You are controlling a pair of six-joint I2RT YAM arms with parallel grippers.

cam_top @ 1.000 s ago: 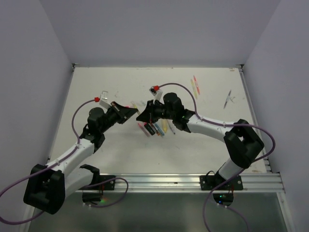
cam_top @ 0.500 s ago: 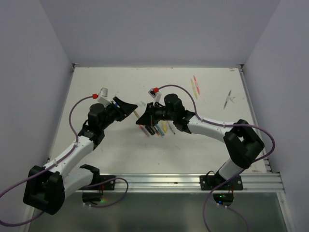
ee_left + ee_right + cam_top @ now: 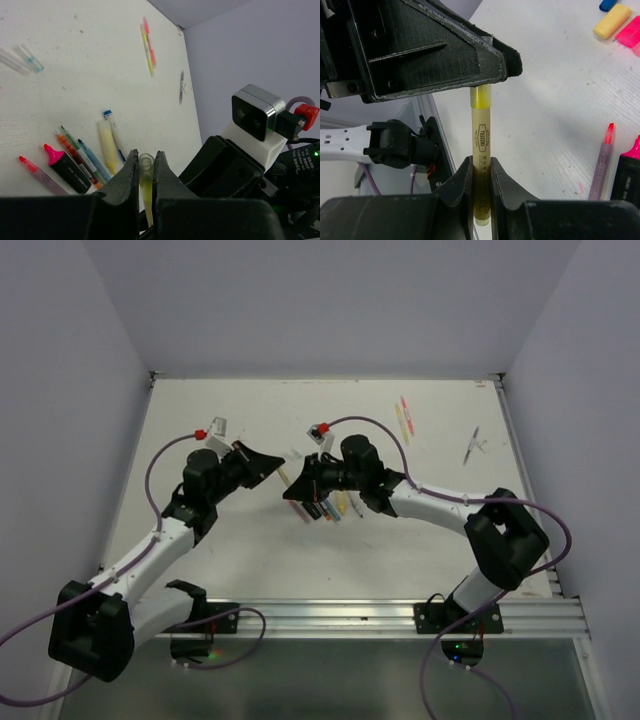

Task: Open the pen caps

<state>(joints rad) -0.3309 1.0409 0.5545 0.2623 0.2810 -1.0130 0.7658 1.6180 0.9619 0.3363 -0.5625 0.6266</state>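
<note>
My left pincer (image 3: 145, 175) clamps the yellow pen's clear cap (image 3: 145, 160); my right pincer (image 3: 481, 175) grips its barrel (image 3: 481, 132). This looks like the uncapping step. Next I should pull straight apart along the barrel.

The slim yellow pen (image 3: 145, 185) sinks between the closed black fingers of the left gripper (image 3: 146, 159); its pale end and yellow length show. In the right wrist view these fingers hide its cap end, and its lower part shows between the right gripper's fingers. At the worktop's middle, the right arm (image 3: 430, 502) overlaps the cluster of coloured pens (image 3: 325, 508), whose caps are too small to tell.
</note>
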